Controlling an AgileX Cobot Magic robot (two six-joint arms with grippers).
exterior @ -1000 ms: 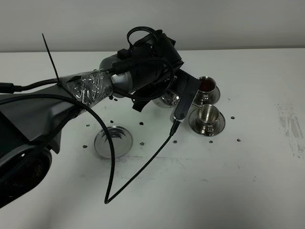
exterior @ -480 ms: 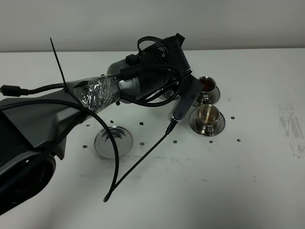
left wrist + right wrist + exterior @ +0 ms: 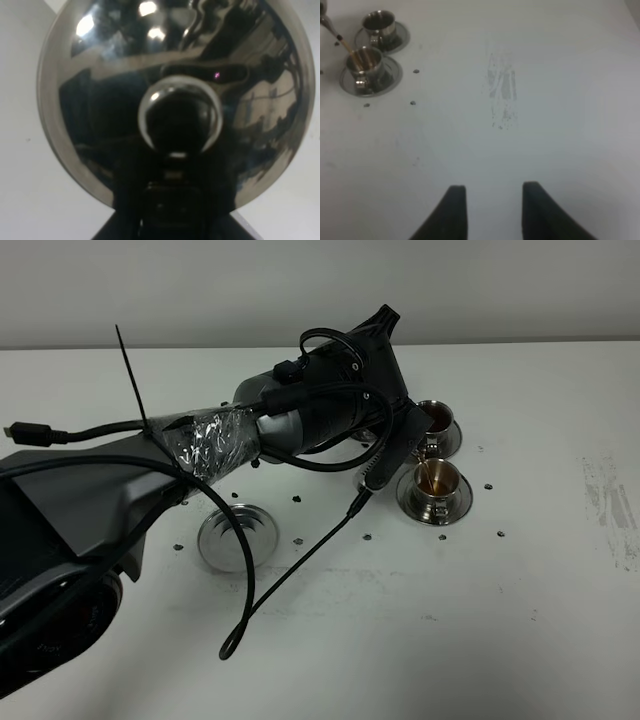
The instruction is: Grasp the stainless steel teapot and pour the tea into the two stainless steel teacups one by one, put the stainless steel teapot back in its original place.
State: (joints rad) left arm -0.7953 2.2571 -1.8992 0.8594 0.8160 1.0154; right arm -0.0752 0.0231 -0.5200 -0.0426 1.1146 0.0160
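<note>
The teapot [image 3: 175, 75] is seen close before the L gripper [image 3: 172, 205], which holds it. R gripper [image 3: 490, 210] is held open.

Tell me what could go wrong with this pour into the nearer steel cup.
The thin tea stream enters the small shiny steel teacup close to its rim; slight wobble could spill onto its round saucer. The black cable hanging from the left arm sits near that saucer and might snag it when the tilted stainless steel teapot swings back.
</note>
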